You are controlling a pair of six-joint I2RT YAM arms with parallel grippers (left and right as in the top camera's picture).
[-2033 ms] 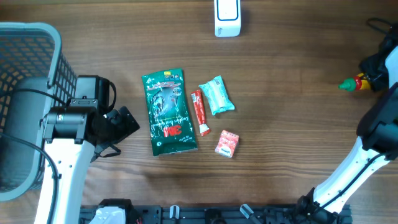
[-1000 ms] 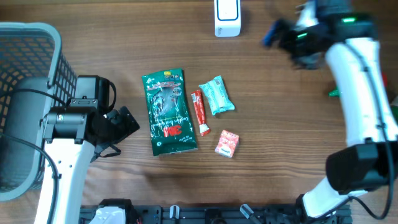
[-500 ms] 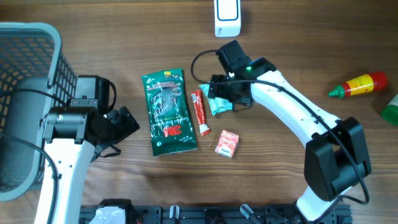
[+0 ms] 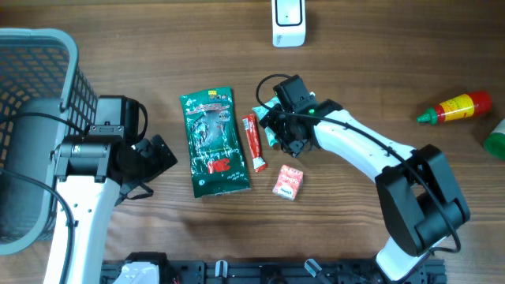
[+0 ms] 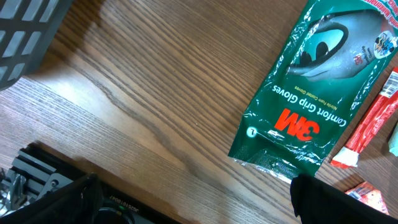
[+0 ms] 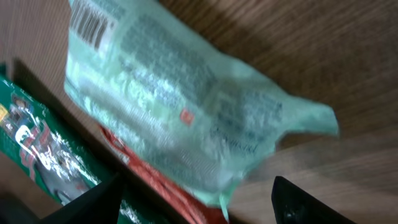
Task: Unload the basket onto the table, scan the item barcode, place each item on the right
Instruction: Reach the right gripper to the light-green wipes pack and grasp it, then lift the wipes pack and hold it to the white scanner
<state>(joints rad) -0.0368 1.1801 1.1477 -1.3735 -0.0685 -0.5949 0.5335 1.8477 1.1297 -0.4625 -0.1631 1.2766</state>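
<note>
While you look down from overhead, your working surface is a brown wood-grain table (image 4: 371,55). The green glove pack (image 4: 213,142) lying flat near its middle serves as your reference.

Just right of the glove pack lies a red stick sachet (image 4: 253,142), almost parallel to it. Just beyond the sachet is the mint-green pouch (image 4: 274,117), the item to scan. Its barcode (image 6: 91,26) faces up at one end in the right wrist view.

The right gripper (image 4: 284,130) hangs over the pouch and hides much of it from above. Its fingers are spread, one on either side of the pouch's crimped end, and they are not pinching it. The left gripper (image 4: 158,158) sits near the glove pack's left edge, with its jaws wide apart and nothing between them.

For room to move, you have broad bare wood well to the right of the glove pack. That stretch ends at a red sauce bottle (image 4: 451,107) lying on its side and a green object (image 4: 496,139) cut off by the frame. A white scanner (image 4: 288,22) stands up and to the right of the glove pack, with bare wood between them. Left of the glove pack, beyond the left arm, a grey mesh basket (image 4: 49,41) fills that side.

Mind the sachet, which runs right along the pouch's edge. A small red-and-white packet (image 4: 289,182) lies off the glove pack's lower right corner, close under the right arm.
</note>
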